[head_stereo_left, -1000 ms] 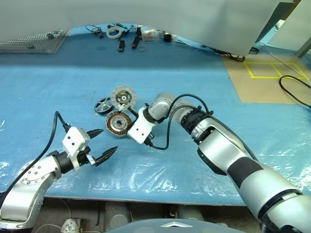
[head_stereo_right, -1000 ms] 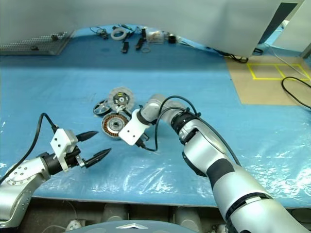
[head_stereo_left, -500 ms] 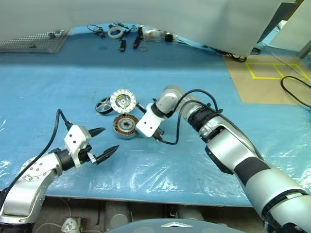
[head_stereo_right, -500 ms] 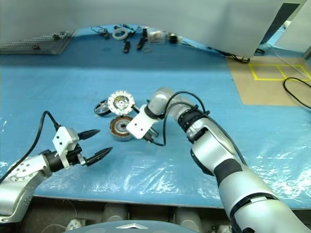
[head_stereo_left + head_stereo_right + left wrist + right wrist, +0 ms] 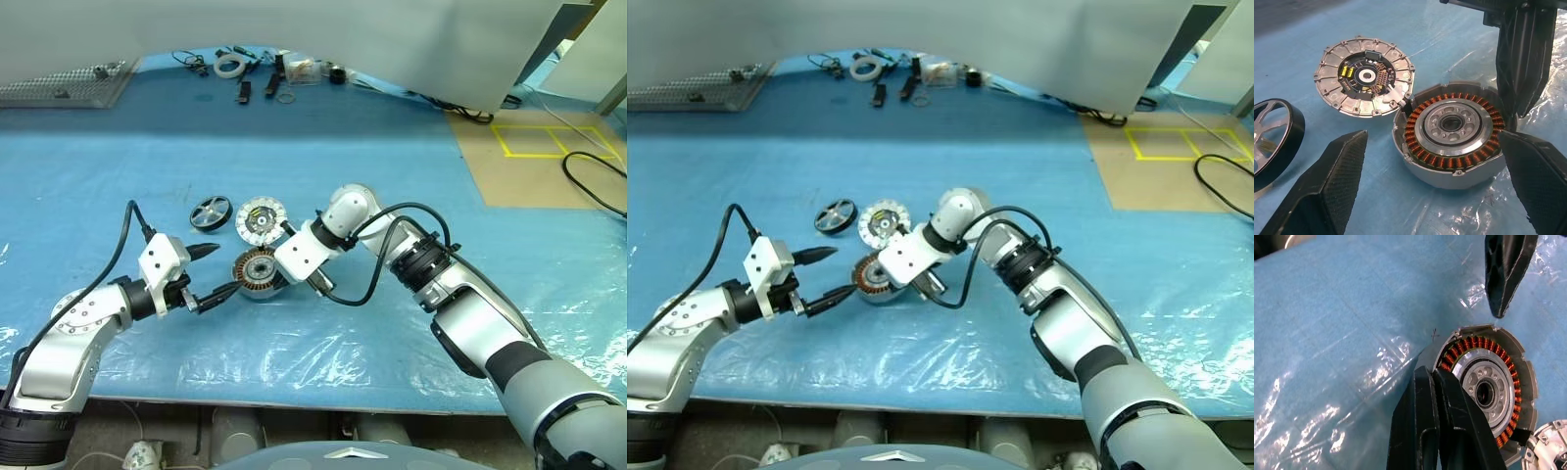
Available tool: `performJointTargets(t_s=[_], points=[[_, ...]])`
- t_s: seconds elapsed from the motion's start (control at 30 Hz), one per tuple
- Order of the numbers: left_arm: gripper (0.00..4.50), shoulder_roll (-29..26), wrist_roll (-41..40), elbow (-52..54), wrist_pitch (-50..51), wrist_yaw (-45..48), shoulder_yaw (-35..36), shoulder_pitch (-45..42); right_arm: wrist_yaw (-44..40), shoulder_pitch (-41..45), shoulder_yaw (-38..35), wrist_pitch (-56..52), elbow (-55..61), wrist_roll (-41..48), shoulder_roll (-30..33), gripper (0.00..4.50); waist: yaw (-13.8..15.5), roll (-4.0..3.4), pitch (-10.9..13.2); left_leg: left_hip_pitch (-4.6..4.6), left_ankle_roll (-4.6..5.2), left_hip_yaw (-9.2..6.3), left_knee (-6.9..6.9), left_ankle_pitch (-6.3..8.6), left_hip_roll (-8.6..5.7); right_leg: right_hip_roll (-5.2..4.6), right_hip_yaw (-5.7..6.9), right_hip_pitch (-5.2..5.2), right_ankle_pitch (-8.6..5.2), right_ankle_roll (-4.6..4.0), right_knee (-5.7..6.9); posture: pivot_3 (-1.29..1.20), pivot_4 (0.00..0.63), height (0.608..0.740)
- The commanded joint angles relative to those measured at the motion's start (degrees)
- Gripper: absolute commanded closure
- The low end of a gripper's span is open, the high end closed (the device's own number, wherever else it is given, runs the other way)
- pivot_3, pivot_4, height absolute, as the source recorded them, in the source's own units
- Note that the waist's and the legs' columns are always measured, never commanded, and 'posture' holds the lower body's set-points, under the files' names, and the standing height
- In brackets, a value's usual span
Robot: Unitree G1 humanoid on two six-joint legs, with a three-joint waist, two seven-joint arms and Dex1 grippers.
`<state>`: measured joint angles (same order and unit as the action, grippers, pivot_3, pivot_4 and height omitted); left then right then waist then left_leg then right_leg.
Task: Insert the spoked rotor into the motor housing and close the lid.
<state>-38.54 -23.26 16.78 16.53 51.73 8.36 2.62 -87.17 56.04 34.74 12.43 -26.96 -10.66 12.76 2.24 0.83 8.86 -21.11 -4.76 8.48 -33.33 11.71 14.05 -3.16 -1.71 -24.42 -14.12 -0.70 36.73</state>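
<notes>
Table: blue sheet under clear film; landmark is the housing, central on it.
Right gripper: fingers clenched on nothing, tips laid against the housing's rim on the side away from the left gripper.
Left gripper: jaws spread wide, nothing grasped, set just beside the housing, one finger tip near its rim.
Housing: open face up, copper windings and silver hub shown, hub vacant.
Lid: touching the housing's far rim, segmented face up.
Rotor: dark spoked ring, left of the lid, well apart from both grippers.
Risk: the housing is judged liable to be skidded on the slick film by the right tips, and the lid nudged with it; the rotor is not yet fitted.
Change: against the frame a second back, the left gripper is found nearer the housing, the right wrist rolled and drawn back.
</notes>
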Motion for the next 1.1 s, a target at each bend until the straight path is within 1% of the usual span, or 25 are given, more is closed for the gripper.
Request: performJointTargets(t_s=[0.03,0.13,0.23,0.3,0.43,0.57,0.63,0.67,0.77,0.9,1.1], points=[[0.00,-0.63,-0.72,3.81,-0.13,-0.32,1.16,1.73,-3.11,-0.28,0.59,-6.91,3.53,2.65,-1.06,4.48,0.02,0.00,0.00,0.00,0.00,0.00,0.00,0.00,0.00,0.00,0.00,0.00,0.00,0.00,0.00,0.00,0.150,0.740],[0.00,-0.36,-0.71,4.75,-0.02,-1.05,1.49,2.74,-1.26,0.49,0.16,-9.68,1.36,2.15,-2.22,4.48,0.06,0.00,0.00,0.01,-0.16,0.00,0.00,0.10,0.00,-0.01,0.01,0.00,0.00,0.00,0.01,0.00,0.150,0.740],[0.00,-0.31,-0.84,5.19,0.00,-1.47,1.70,3.31,-1.30,0.50,0.72,-9.94,0.62,1.45,-1.94,4.48,0.08,0.00,0.00,0.03,-0.16,0.00,0.00,0.10,0.00,-0.02,0.00,0.00,-0.07,-0.13,0.03,0.00,0.150,0.740],[0.00,-0.18,-0.73,4.98,-0.29,-1.71,1.65,3.30,-1.51,0.50,1.20,-12.44,0.09,0.99,-2.21,4.48,0.08,0.00,0.00,0.03,-0.17,0.00,-0.01,0.10,-0.01,-0.02,0.00,0.01,-0.08,-0.14,0.03,0.00,0.150,0.740],[0.00,0.10,-0.66,4.54,-0.56,-2.07,1.26,2.56,-0.39,1.11,1.34,-10.40,-1.91,0.25,-2.44,4.48,0.09,0.00,0.00,0.03,-0.17,0.00,-0.01,0.10,-0.01,-0.02,0.00,0.01,-0.05,-0.09,0.03,0.00,0.150,0.740],[0.00,0.17,-0.57,3.96,-0.82,-1.99,0.97,1.76,-2.18,0.88,0.79,-10.23,-1.00,1.59,-1.64,3.67,0.11,0.00,0.00,0.03,-0.17,0.00,-0.01,0.10,-0.01,-0.02,0.00,0.01,0.00,0.00,0.03,0.00,0.150,0.740],[0.00,0.09,-0.68,3.64,-0.82,-1.82,1.03,1.34,-3.06,1.24,0.65,-11.98,-0.33,1.83,-1.07,2.98,0.15,0.00,0.00,0.01,-0.17,0.00,-0.01,0.10,-0.02,-0.02,0.00,0.01,0.00,0.00,0.02,0.00,0.150,0.740],[0.00,0.00,-0.71,3.35,-0.85,-1.66,1.08,1.05,-3.64,1.76,0.14,-13.03,0.09,2.51,-0.89,2.71,0.15,0.00,0.00,0.01,-0.16,0.00,-0.01,0.10,-0.02,-0.02,0.00,0.01,0.00,0.00,0.02,0.00,0.150,0.740],[0.00,-0.34,-0.96,2.62,-0.76,-1.16,1.30,0.12,-5.23,3.34,-1.67,-17.09,2.29,6.03,-0.19,2.71,0.18,0.00,0.00,0.02,-0.16,0.00,-0.01,0.09,-0.02,-0.02,0.00,0.01,0.01,0.01,0.03,0.00,0.150,0.740],[0.00,-0.77,-1.02,1.27,-0.73,-0.26,1.34,-0.91,-5.33,4.57,-4.31,-24.98,6.13,12.16,0.71,2.71,0.20,0.00,0.00,0.04,-0.16,0.00,-0.01,0.09,-0.02,-0.02,0.00,0.01,0.01,0.01,0.04,0.00,0.150,0.740],[0.00,-0.81,-0.53,-0.36,-1.04,0.15,1.10,-2.97,-1.68,4.48,-7.95,-32.02,10.30,16.37,1.22,2.71,0.32,0.00,0.00,0.02,-0.16,0.00,-0.01,0.09,-0.03,-0.01,0.00,0.01,0.01,0.02,0.02,0.00,0.150,0.740]])
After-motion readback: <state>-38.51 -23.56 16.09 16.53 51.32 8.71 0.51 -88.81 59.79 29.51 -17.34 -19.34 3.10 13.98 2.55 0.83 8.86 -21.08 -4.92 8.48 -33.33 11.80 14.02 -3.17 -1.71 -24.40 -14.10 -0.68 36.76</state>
